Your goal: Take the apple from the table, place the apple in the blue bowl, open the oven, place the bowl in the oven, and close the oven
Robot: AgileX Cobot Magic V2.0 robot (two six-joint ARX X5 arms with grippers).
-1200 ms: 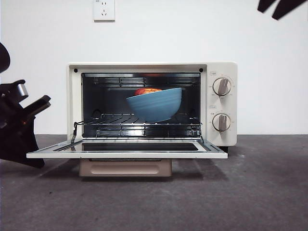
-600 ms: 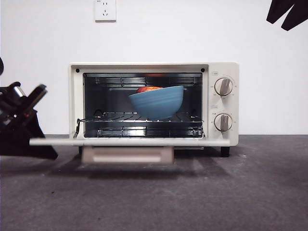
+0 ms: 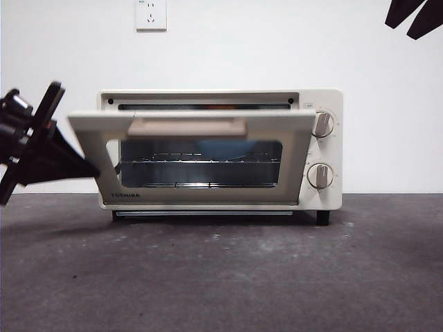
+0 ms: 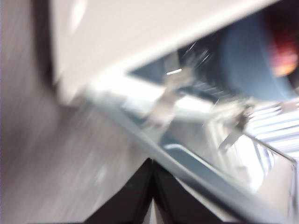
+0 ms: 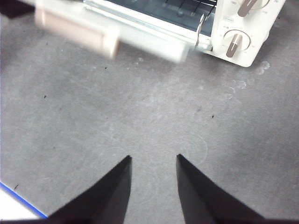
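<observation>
Oven [image 3: 220, 149] on table [image 3: 221, 277], door [image 3: 194, 155] part-raised, ajar. Blue bowl [image 4: 247, 58] with apple [image 4: 282, 51] inside on rack. Left gripper [image 4: 152, 186] jaws together, empty, under door edge. Right gripper [image 5: 153, 163] parted, empty, above table.

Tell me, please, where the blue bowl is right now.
The blue bowl sits inside the oven on its wire rack, seen in the front view through the nearly shut door's glass, near the middle of the view.
</observation>
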